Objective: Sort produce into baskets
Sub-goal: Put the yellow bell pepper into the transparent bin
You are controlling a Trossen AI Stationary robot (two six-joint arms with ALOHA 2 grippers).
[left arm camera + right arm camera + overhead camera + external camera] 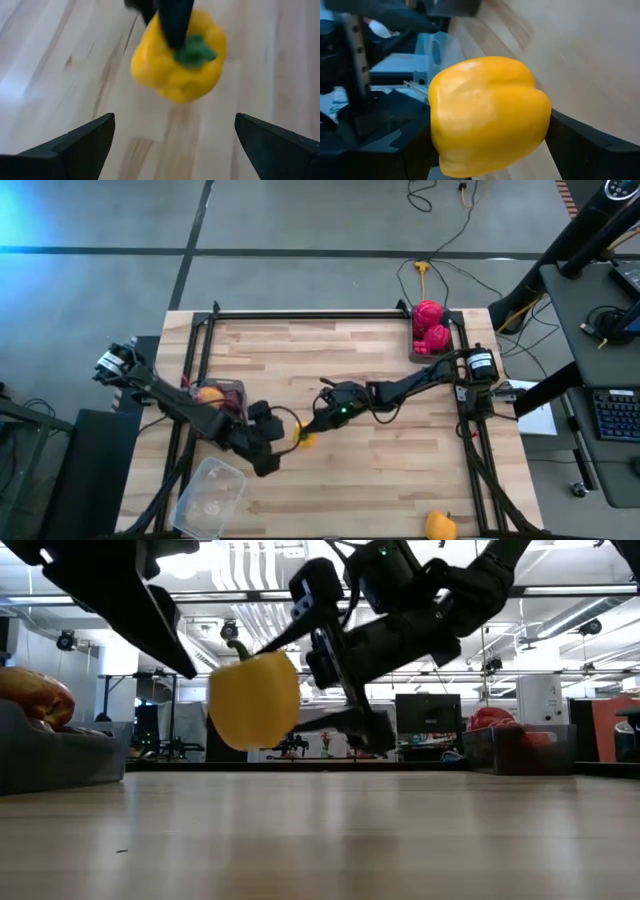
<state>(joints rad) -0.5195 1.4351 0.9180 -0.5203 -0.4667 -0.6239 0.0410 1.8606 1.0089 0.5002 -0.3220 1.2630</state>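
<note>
From above, the right gripper (312,427) reaches to the middle of the table (400,470) and pinches a yellow pepper (304,438), while the left gripper (272,442) sits just beside it, facing the fruit; red produce (430,325) fills the dark tray (416,352) at the far right, another dark tray (236,388) near the left arm holds an orange-red piece (209,395) and a maroon one, the clear tub (210,495) lies near the front left, and one orange pepper (440,526) waits at the front edge. At table height, the yellow pepper (254,700) hangs clear of the wood, held from the right-hand side by the right gripper (300,690). The left wrist camera shows its own fingers (85,142) spread wide, short of the yellow pepper (177,57), whose green stem is crossed by a dark finger of the other arm. The right wrist camera shows the yellow pepper (487,115) clamped between its dark fingers (580,145). The step looks like a hand-over between the arms; next the left gripper would need to advance around the pepper and close before the right lets go.
</note>
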